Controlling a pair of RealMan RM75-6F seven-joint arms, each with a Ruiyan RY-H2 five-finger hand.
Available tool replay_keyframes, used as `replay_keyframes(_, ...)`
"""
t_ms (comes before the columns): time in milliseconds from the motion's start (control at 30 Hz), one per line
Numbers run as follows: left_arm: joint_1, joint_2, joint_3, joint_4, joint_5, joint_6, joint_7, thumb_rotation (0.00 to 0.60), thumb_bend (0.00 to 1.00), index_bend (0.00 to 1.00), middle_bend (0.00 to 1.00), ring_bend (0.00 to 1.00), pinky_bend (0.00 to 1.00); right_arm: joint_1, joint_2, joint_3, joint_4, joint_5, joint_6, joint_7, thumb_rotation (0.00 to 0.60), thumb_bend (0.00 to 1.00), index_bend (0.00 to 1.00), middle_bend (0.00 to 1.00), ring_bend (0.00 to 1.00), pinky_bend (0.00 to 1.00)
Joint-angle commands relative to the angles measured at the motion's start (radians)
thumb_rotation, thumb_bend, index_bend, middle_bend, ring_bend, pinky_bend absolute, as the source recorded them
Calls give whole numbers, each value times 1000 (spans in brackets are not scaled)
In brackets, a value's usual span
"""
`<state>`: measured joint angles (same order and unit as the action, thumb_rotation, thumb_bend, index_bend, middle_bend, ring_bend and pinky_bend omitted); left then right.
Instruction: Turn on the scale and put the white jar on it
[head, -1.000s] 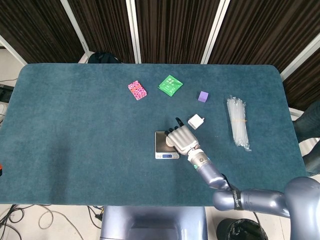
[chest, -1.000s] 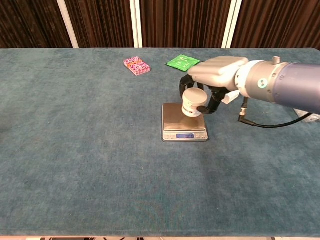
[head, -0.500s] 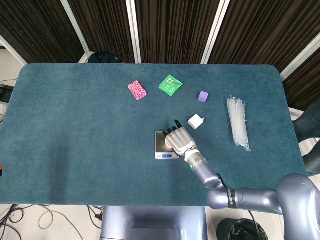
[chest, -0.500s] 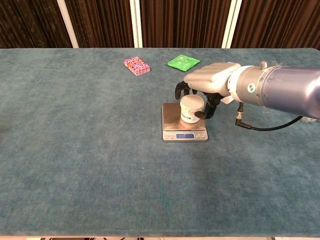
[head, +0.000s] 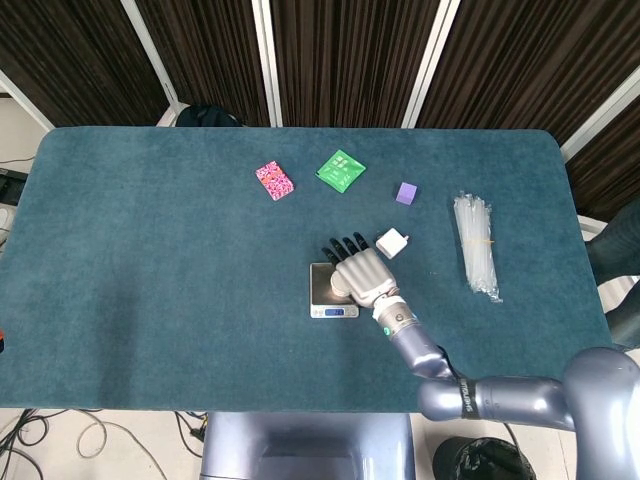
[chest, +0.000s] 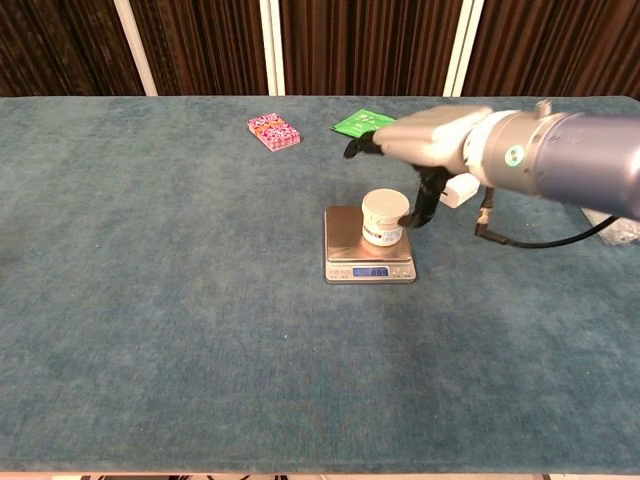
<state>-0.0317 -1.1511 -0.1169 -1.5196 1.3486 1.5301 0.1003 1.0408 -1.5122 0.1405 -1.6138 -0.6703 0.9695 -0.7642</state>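
Jar stands upright on the scale, toward the back-right part of the platform, lid up. Scale display is lit blue, so it reads as powered; digits too small to make out.

Right hand sits directly above the jar, palm down, fingers spread and stretched out toward the far side. Nothing in it: released. Thumb hangs down on the jar's right side, tip just beside or maybe touching the wall; can't tell which from the chest view. In the head view the hand covers the jar completely, w/ the scale's left part and front strip showing.

Key relation: jar is straight below the palm, its axis vertical, thumb the only part at jar height. Judgement: a clean exit means going up or back toward the robot's right, away from the jar; a sideways sweep to the left would drag the thumb into it and could tip or shift it.

Left hand not in either view, so right is the only one near.

Task looks essentially done.
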Motion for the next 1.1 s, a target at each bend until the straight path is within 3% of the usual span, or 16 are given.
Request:
replay_keyframes(33,1,1,-1,0,0,1,-2,600,687,31,0,0,0,-63,117,-13,-114,-58,71,40,600,371,13,0,65,0)
replay_keyframes(167,1,1,0,-2,2,4,-2,600,686,31,0,0,0,-168,261,-68,-248,-166,160,109,600,371,13,0,64,0)
replay_keyframes(300,1,-1,0,-5,3,6,4,600,686,31,0,0,0,-312,360,-156,-309,-360,306,214,600,371,13,0,65,0)
replay_keyframes(467,0,-4,2,-8,5,5,17,600,687,31,0,0,0,-499,410,-280,-250,-604,497,365,600,372,13,0,65,0)
replay_keyframes(600,0,-6,3,-9,5,7,22,600,687,31,0,0,0,-619,389,-333,-171,-708,628,438,600,371,13,0,65,0)
replay_keyframes(767,3,-4,1,-11,7,15,20,600,687,31,0,0,0,-730,330,-360,-79,-756,723,491,600,371,13,0,65,0)
replay_keyframes(1100,1,-3,-1,-9,7,11,12,600,687,31,0,0,0,-791,281,-314,25,-762,736,486,600,372,13,0,62,0)
